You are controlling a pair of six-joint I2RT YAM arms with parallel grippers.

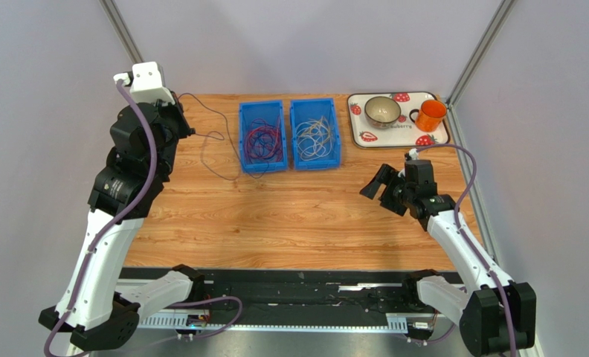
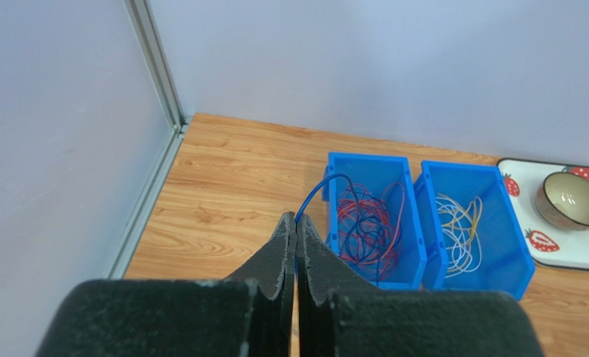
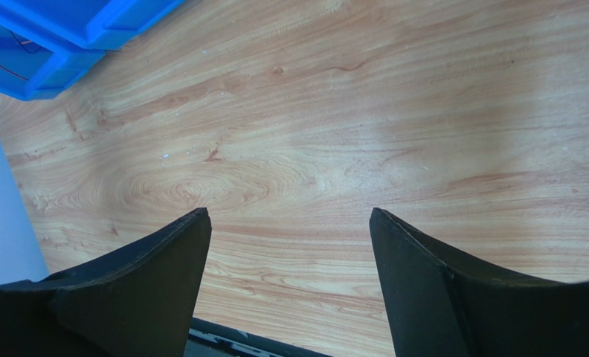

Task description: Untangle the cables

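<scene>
My left gripper (image 1: 179,105) is raised at the table's far left and shut on a thin dark blue cable (image 1: 214,113). In the left wrist view the cable (image 2: 314,195) rises from the tips of the shut gripper (image 2: 297,222) and arcs into the left blue bin (image 2: 332,195). That bin holds tangled red and dark cables (image 1: 263,141), also shown in the left wrist view (image 2: 368,222). The right blue bin (image 1: 336,137) holds white and yellow cables (image 1: 313,137). My right gripper (image 1: 380,190) is open and empty above bare wood, its jaws wide apart in the right wrist view (image 3: 290,217).
A strawberry-print tray (image 1: 439,137) at the back right carries a bowl (image 1: 382,111) and an orange mug (image 1: 430,115). Grey walls with metal corner posts close in the table. A black rail (image 1: 297,286) runs along the near edge. A bin corner (image 3: 59,44) shows in the right wrist view.
</scene>
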